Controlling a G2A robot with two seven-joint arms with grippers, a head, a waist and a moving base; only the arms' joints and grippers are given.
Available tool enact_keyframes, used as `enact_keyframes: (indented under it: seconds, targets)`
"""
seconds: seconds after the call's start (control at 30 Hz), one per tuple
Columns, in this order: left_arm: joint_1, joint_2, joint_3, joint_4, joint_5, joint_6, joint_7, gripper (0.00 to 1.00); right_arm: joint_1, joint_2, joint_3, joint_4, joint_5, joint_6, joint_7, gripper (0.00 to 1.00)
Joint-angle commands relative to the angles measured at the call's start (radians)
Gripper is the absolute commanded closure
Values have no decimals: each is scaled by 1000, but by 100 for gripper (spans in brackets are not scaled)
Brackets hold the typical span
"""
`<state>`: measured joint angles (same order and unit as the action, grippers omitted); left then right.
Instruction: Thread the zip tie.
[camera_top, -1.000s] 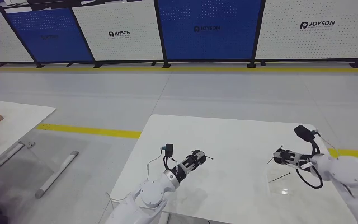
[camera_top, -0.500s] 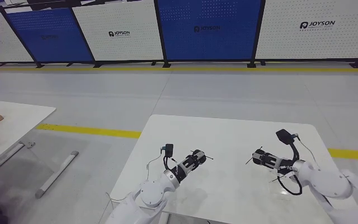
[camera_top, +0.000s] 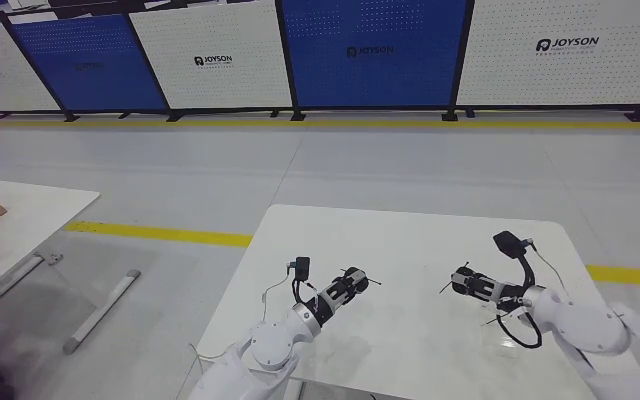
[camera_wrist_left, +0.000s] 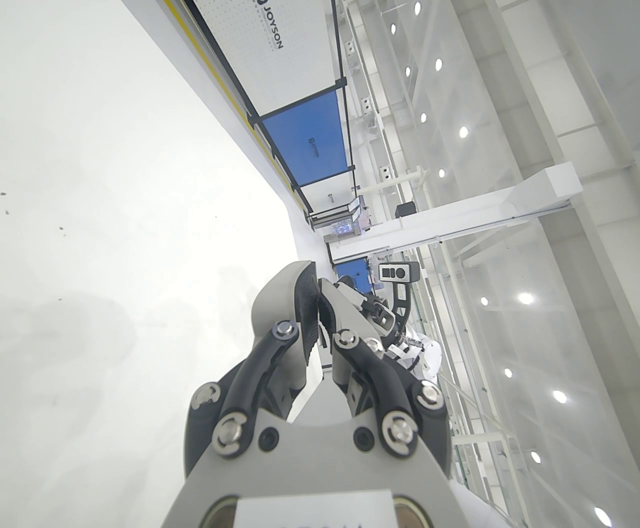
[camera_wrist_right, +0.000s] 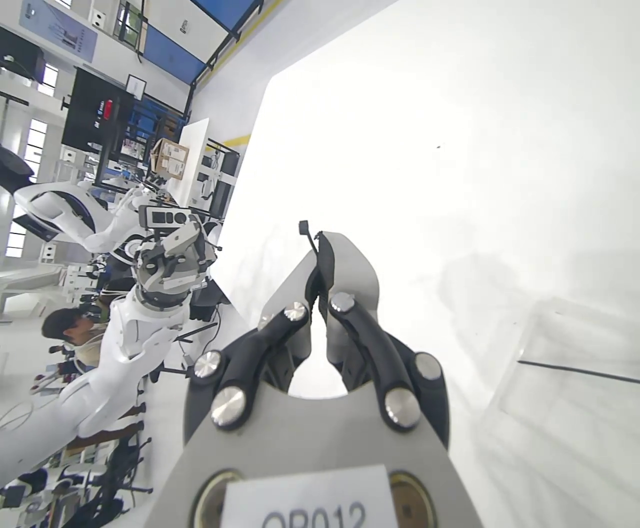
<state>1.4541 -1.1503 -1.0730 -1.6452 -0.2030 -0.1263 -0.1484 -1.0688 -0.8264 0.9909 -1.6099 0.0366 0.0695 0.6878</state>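
Note:
My right gripper is shut on a thin black zip tie, whose square head sticks out past the fingertips. In the top view this gripper hovers over the right half of the white table, with the tie pointing left. My left gripper is over the table's left half, shut on another thin black zip tie that crosses its fingertips. The two grippers face each other with a gap between them. In the left wrist view the left gripper has its pads pressed together.
A clear flat tray lies on the table behind my right gripper, holding one more black zip tie; from above, that spare tie is near the right arm. The table's near and left edges are close to the left arm.
My right gripper has carried its zip tie leftward from the table's right edge toward the middle, and is still moving. The left arm has stayed still.

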Motion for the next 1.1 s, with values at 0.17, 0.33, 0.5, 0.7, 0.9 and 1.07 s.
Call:
enact_keyframes:
  seconds: [0.17, 0.33, 0.5, 0.7, 0.9, 1.07]
  targets:
    - [0, 0, 0, 0, 0, 0, 0, 100, -87, -6, 22, -87, -1, -75, -137, 100]
    - [0, 0, 0, 0, 0, 0, 0, 100, -129, -17, 5, -145, -30, -85, -216, 100]
    - [0, 0, 0, 0, 0, 0, 0, 100, -134, -31, -12, -142, -18, -116, -204, 100]
    - [0, 0, 0, 0, 0, 0, 0, 100, -134, -31, -12, -142, -18, -116, -204, 100]
    - [0, 0, 0, 0, 0, 0, 0, 100, -140, -31, -10, -139, -21, -112, -211, 100]
    - [0, 0, 0, 0, 0, 0, 0, 100, -201, -32, 42, -145, 70, -207, -256, 100]
